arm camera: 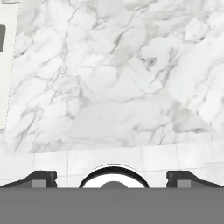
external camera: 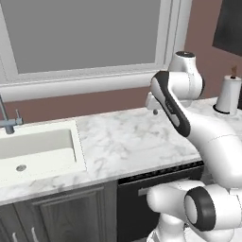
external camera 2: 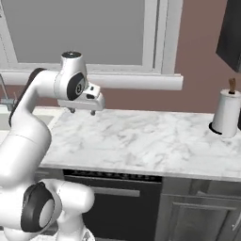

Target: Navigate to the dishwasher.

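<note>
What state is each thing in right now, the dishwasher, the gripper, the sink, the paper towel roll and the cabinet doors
dishwasher: door shut.
gripper: open, holding nothing, above the counter.
sink: empty, no water in it.
paper towel roll: upright on its holder.
cabinet doors: shut.

One dishwasher [external camera 2: 117, 200], one sink [external camera: 35, 151], one faucet [external camera: 7, 118], one paper towel roll [external camera 2: 227, 113], one window [external camera: 85, 35], one marble counter [external camera 2: 141, 141].
</note>
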### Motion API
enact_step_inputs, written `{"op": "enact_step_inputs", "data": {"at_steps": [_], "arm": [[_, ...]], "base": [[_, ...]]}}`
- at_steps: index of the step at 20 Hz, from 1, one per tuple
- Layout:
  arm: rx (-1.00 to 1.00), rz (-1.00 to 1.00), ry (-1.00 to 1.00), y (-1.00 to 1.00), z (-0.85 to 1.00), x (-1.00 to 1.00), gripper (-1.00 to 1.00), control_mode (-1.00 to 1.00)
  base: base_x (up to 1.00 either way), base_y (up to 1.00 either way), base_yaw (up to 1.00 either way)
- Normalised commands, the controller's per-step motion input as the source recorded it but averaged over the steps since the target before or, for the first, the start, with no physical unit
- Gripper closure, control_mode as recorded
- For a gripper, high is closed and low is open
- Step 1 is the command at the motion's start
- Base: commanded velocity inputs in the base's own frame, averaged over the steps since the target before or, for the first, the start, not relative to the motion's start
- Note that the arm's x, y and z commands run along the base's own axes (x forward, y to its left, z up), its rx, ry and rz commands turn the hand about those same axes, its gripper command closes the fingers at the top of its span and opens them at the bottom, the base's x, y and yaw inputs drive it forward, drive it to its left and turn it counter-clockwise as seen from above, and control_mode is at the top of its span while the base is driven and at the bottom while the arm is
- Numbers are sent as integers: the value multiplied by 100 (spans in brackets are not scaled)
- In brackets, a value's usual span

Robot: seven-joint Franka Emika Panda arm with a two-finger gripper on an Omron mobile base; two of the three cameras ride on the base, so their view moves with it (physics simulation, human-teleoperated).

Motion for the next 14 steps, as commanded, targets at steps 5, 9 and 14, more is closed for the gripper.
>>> {"op": "enact_step_inputs", "data": {"at_steps": [5,9,14], "arm": [[0,0,0,0,0,0,-100,100],[0,0,0,0,0,0,-100,100],[0,0,0,0,0,0,-100,100]], "base": [[63,-38,9],[5,-55,4],[0,-40,0]]}}
